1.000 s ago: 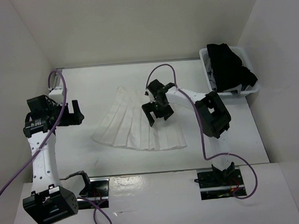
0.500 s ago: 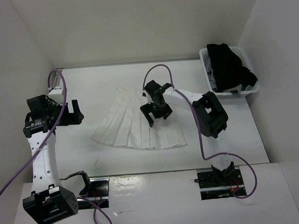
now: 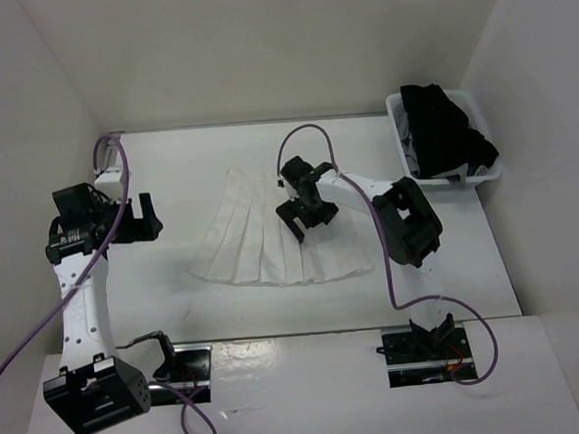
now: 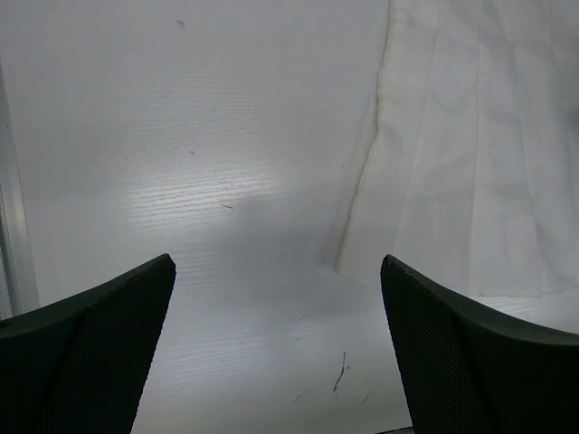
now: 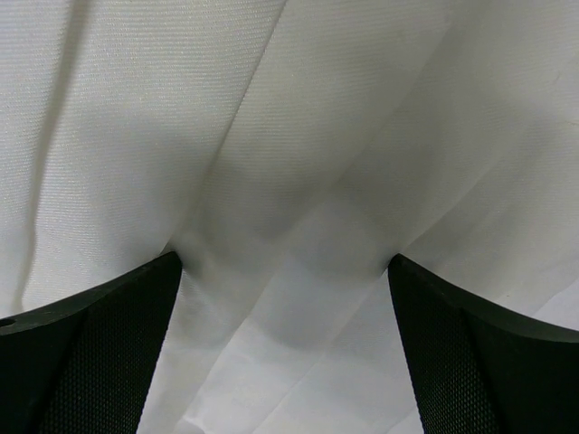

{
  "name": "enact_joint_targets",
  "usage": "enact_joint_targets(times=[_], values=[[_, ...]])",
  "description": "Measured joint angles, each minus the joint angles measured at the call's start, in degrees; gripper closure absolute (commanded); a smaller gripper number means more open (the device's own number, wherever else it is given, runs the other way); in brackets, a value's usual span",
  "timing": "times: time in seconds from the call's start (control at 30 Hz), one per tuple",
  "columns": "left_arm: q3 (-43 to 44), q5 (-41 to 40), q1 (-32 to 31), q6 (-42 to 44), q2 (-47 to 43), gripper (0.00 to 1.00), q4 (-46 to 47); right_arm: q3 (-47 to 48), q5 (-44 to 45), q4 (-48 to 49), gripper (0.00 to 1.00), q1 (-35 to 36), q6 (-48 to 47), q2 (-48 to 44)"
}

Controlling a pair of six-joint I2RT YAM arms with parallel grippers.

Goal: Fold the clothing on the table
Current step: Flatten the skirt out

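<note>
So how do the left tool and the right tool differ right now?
The left tool hangs over bare table beside the skirt, while the right tool is down on the skirt's middle. The left tool's camera sees mostly table; the right tool's sees only fabric, dimpled close under it. Both are open and hold nothing.

I read skirt [image 3: 252, 239] as thin white cloth, matt, fine weave; worktop [image 3: 169, 175] smooth, faint sheen, light scuffs; right jaws' pads [image 5: 81, 362] black, matt, mesh-textured; basket [image 3: 395, 122] white plastic.
</note>
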Motion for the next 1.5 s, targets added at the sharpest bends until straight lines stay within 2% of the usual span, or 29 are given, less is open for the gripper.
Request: enact_joint_targets(times=[0.77,1.1,1.3,1.5], values=[[-0.31,1.27,0.0,0.04,-0.81,0.0,-0.07,-16.0,2.1,7.41,0.01,3.74,-5.27,-10.95],[-0.37,1.31,0.0,0.04,-1.31,0.0,-0.04,-19.87,3.19,9.42,0.01,6.99,-9.03,-13.79],[-0.37,1.7,0.0,0.07,-1.31,0.0,-0.04,-19.56,2.56,8.66,0.01,7.3,-11.15,-14.23],[1.64,2.21,-2.27,0.11,2.05,0.0,-1.92,-12.5,-2.23,0.24,0.01,6.58,-12.92,-16.0]])
